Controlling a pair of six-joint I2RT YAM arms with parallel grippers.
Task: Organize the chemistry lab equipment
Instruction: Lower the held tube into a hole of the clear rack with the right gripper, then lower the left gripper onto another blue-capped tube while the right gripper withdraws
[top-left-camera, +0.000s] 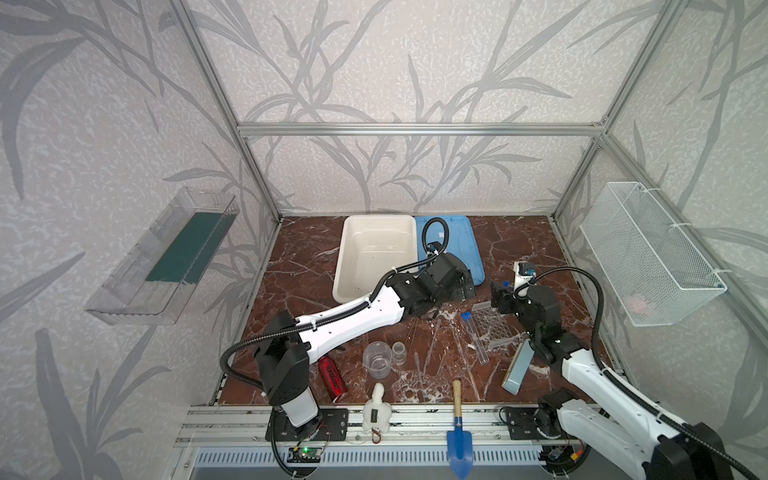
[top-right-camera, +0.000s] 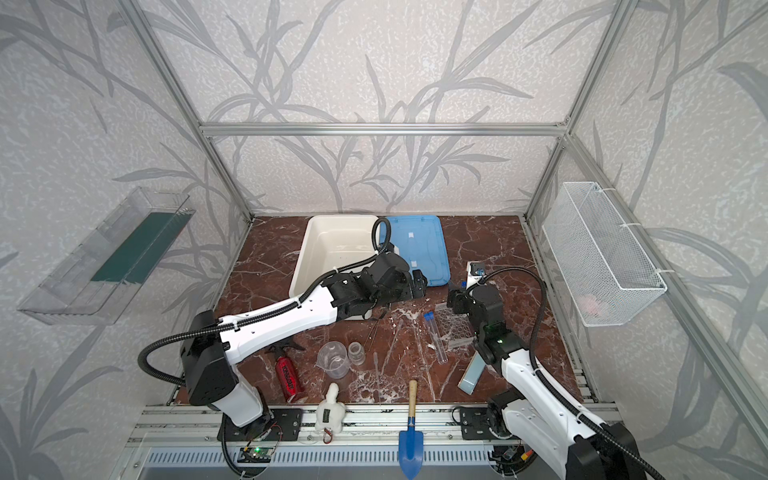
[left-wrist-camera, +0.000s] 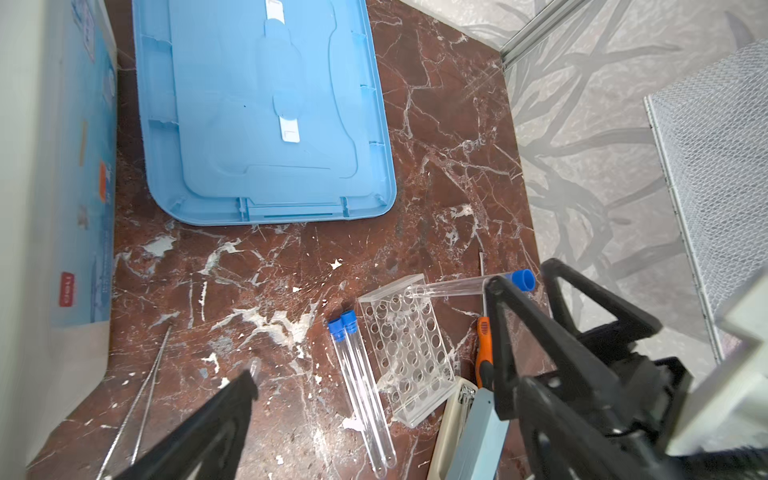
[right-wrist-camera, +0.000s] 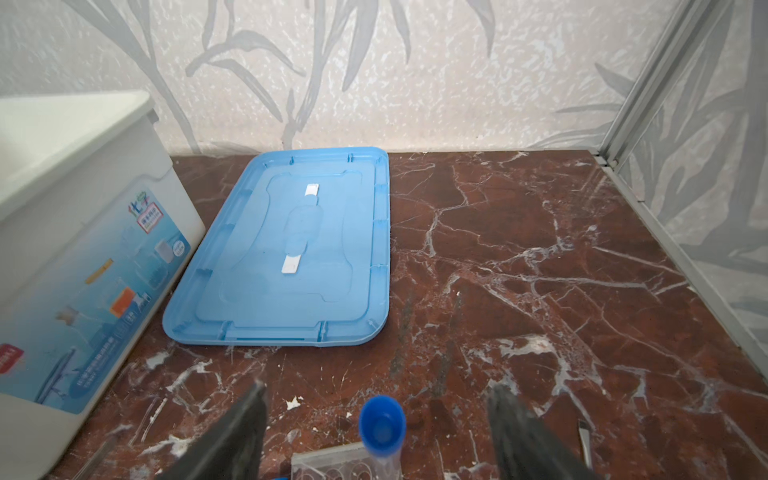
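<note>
white plastic bin at the back, flat blue plastic lid just right of it; before the lid, the clear perforated tube rack, with two clear blue-capped tubes just left.

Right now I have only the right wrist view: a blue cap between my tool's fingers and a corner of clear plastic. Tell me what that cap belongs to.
Observer: It tops a clear tube whose lower end sits in a hole at the back edge of the rack.
Operator: Report any tubes not yet racked.
Observer: Two more tubes lie side by side on the table, right beside the rack.
</note>
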